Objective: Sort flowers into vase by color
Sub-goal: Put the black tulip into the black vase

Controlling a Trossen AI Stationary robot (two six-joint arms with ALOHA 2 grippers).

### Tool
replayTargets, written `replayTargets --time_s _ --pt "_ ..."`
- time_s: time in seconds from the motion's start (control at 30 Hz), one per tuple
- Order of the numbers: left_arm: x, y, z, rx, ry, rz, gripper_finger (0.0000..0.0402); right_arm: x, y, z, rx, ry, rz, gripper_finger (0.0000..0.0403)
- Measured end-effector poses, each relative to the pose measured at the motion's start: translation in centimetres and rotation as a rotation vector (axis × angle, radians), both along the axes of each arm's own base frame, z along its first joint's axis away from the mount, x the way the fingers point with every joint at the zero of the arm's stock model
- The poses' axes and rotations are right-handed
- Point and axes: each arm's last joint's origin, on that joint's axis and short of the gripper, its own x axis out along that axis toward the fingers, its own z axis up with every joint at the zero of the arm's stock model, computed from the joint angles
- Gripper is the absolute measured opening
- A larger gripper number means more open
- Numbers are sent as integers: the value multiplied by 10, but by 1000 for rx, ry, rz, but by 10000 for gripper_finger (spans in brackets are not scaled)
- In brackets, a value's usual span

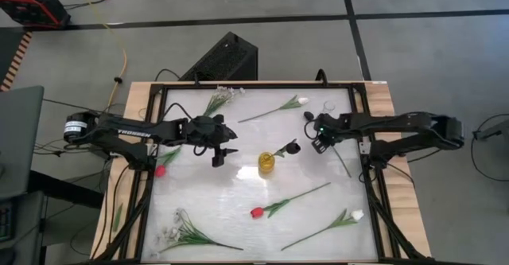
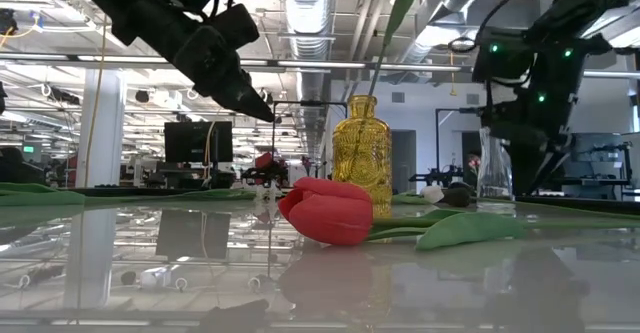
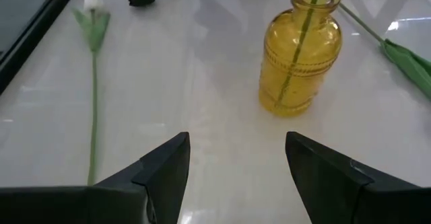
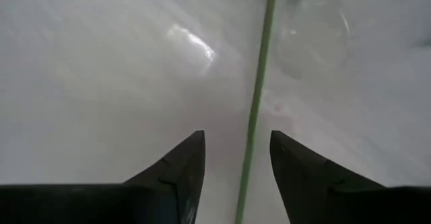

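So the yellow glass vase [image 1: 266,164] sits about mid-desk [image 1: 238,193], and it already has one dark tulip [image 1: 292,147] in it, stem down in the neck and the near-black head leaning out toward the right arm's side. The left gripper [image 1: 219,157] hangs above the desk just to the left of the vase, jaws spread wide with nothing between them; from its wrist camera you look straight past both fingers [image 3: 161,173] at the vase. The right gripper [image 1: 320,138] is up on the right side of the desk, a bit beyond the dark tulip head, jaws parted and not clamped on anything, with a thin green stem [image 4: 258,103] lying on the desk running between its fingers in the wrist view. Rest of the flowers are scattered flat on the desk: a white tulip [image 1: 293,103] near the far edge, a spray of tiny white blossoms [image 1: 223,98] next to it, a red tulip [image 1: 257,212] in front of the vase, another red tulip [image 1: 160,171] over by the left arm, a white tulip [image 1: 357,215] near the front right, and a second blossom spray [image 1: 176,231] at the front left. There's also a clear glass vase [image 2: 494,168] on the right in the low view.
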Motion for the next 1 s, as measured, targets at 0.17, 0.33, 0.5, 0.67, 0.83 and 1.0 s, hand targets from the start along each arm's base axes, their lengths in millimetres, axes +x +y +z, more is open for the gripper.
replayTargets --time_s 0.17,0.33,0.5,0.67,0.83,1.0 --pt "0 -1 0 -14 -6 -23 233 2 -5 -13 15 65 -23 188" --pt "1 -3 2 -55 -31 -86 233 6 -7 -22 46 106 -27 166" --pt "3 -4 4 -70 -57 -122 233 8 -1 -21 78 80 -14 52" --pt "4 -5 7 -80 -96 -152 233 12 13 -2 71 -43 6 29" --pt "9 -6 18 -73 -213 -200 233 26 26 29 -61 -324 114 32" --pt "14 -5 37 -40 -420 -211 233 52 37 65 -334 -723 259 19"
